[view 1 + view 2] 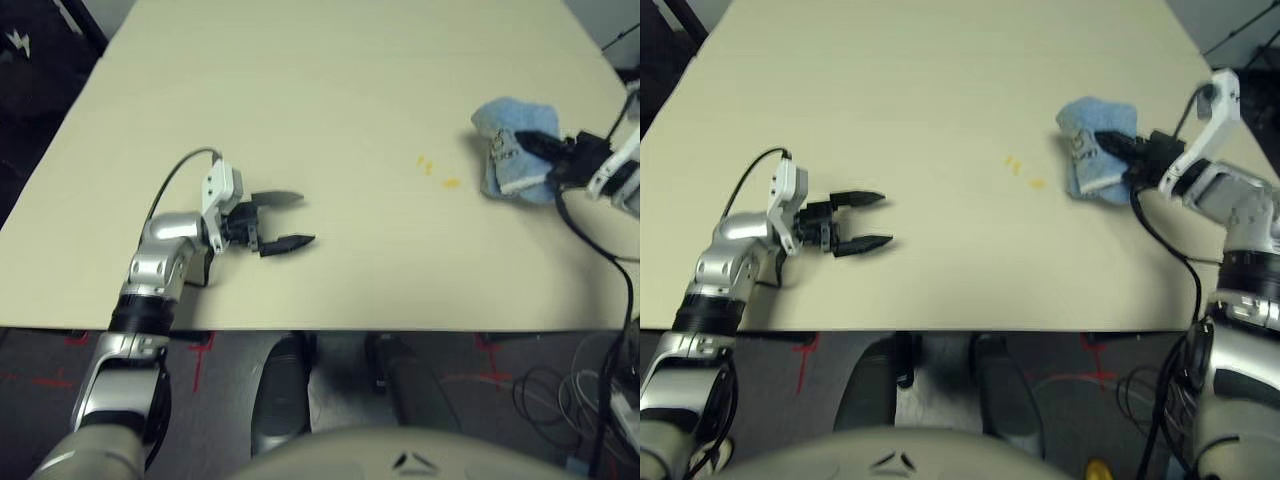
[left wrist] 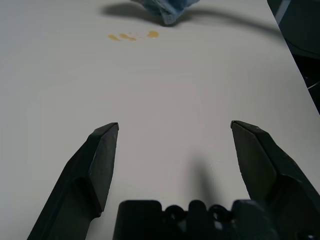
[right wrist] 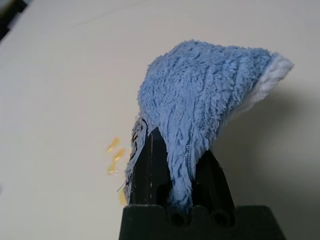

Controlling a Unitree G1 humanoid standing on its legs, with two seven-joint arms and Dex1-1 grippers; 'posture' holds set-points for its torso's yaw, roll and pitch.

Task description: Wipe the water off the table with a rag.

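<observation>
The light blue rag (image 1: 512, 148) is bunched up at the right side of the cream table (image 1: 330, 90), and my right gripper (image 1: 535, 145) is shut on it; the right wrist view shows the rag (image 3: 200, 110) pinched between the two black fingers. A little to its left lie small yellow-orange drops of water (image 1: 434, 170), also seen as water (image 2: 131, 36) in the left wrist view and water (image 3: 114, 156) beside the rag. My left gripper (image 1: 288, 220) rests open near the table's front left, nothing between its fingers.
A black cable (image 1: 590, 235) runs from the right arm over the table's right front edge. Dark floor with cables lies beyond the table's right and left edges. Bare tabletop stretches between the two grippers and toward the far side.
</observation>
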